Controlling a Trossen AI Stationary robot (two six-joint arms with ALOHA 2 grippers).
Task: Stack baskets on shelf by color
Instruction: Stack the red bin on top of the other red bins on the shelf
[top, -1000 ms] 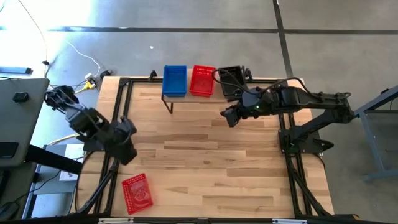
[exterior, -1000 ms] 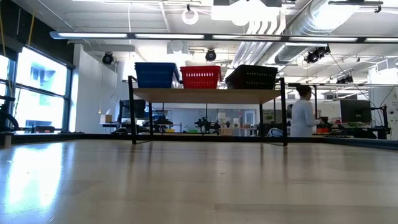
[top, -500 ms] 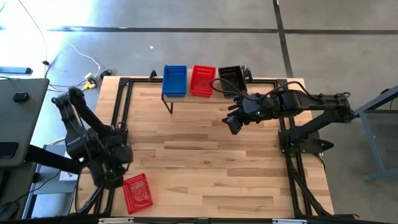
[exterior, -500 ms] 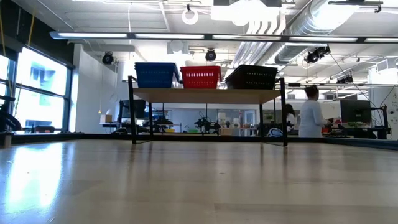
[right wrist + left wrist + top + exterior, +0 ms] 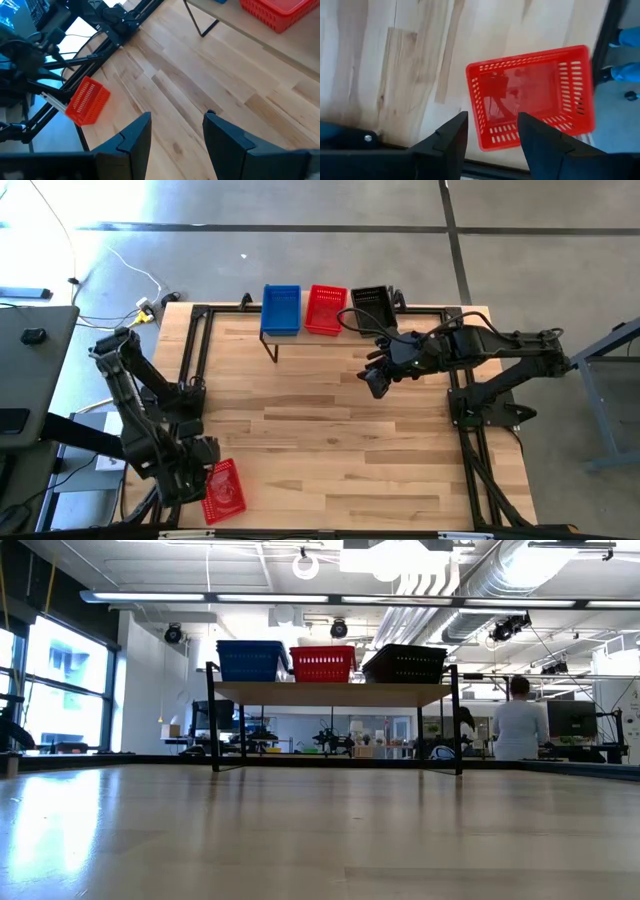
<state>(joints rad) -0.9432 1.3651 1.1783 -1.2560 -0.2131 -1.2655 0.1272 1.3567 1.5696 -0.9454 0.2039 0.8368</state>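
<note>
High view: left gripper [image 5: 200, 477], fingers apart, over the red basket [image 5: 222, 491] at the tabletop's [image 5: 330, 440] near-left corner; right gripper [image 5: 374, 380], fingers apart, near the shelf [image 5: 272, 337].

Hidden and cut off
We see the left arm covering one edge of the loose red basket [image 5: 222, 490]; stack counts on the shelf [image 5: 335, 693] unreadable.

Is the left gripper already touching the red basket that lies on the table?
No. In the left wrist view the open left gripper is still well above the red basket.
</note>
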